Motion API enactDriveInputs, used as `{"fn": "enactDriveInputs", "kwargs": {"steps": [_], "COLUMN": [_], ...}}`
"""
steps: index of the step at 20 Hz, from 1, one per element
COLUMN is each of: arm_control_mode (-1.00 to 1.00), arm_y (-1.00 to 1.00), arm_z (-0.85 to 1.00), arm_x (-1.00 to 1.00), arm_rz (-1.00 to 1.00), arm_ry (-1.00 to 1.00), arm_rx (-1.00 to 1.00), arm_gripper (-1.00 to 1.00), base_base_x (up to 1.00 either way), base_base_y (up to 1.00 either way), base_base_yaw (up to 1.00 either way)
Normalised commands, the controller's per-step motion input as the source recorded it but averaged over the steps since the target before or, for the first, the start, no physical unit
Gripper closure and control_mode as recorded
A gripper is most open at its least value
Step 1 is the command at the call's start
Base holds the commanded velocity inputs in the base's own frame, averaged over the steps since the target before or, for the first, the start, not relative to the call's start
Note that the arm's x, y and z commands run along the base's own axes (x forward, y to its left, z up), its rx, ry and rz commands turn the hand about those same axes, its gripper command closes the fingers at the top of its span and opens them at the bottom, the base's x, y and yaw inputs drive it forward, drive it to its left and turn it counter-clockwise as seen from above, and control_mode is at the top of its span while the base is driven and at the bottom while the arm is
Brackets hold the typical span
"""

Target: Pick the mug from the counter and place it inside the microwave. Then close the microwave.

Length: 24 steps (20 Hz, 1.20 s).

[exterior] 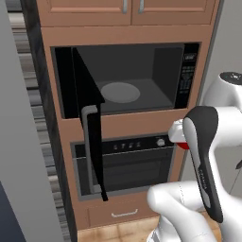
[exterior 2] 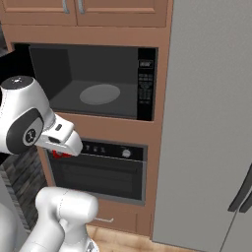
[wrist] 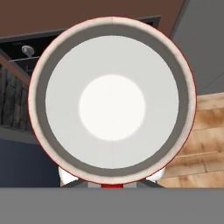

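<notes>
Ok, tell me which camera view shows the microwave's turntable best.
The left base view: the grey round turntable sits unobstructed on the floor of the open microwave, seen nearly whole. The right base view shows it too, slightly flatter. In the hand view the red mug's white inside blocks it.

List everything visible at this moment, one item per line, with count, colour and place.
mug: one, red with white inside, at the gripper, below the microwave opening
microwave: one, black, built into brown cabinetry, door swung open
turntable: one, grey, on the microwave floor
oven: one, black with knobs, under the microwave
upper cabinets: brown, above the microwave
fridge: grey, right of the cabinetry
floor: light wood
gripper: one, shut on the mug
</notes>
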Motion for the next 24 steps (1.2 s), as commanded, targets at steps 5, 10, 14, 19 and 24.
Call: {"fn": "enactDriveInputs", "kwargs": {"steps": [5,10,14,19,24], "arm_control_mode": [1.00,-1.00,-1.00,-1.00,-1.00], "arm_y": [0.00,0.00,0.00,0.04,0.03], "arm_z": [0.00,0.00,0.00,0.00,0.00], "arm_x": [0.00,0.00,0.00,0.00,0.00], "arm_rz": [0.00,0.00,0.00,0.00,0.07], "arm_ry": [0.00,0.00,-0.02,-0.08,-0.11], "arm_rx": [0.00,0.00,0.00,0.00,-0.01], "arm_gripper": [1.00,1.00,1.00,1.00,1.00], "base_base_x": [0.00,0.00,0.00,0.00,0.00], "base_base_y": [0.00,0.00,0.00,0.00,0.00], "base_base_yaw": [0.00,0.00,0.00,0.00,0.00]}}
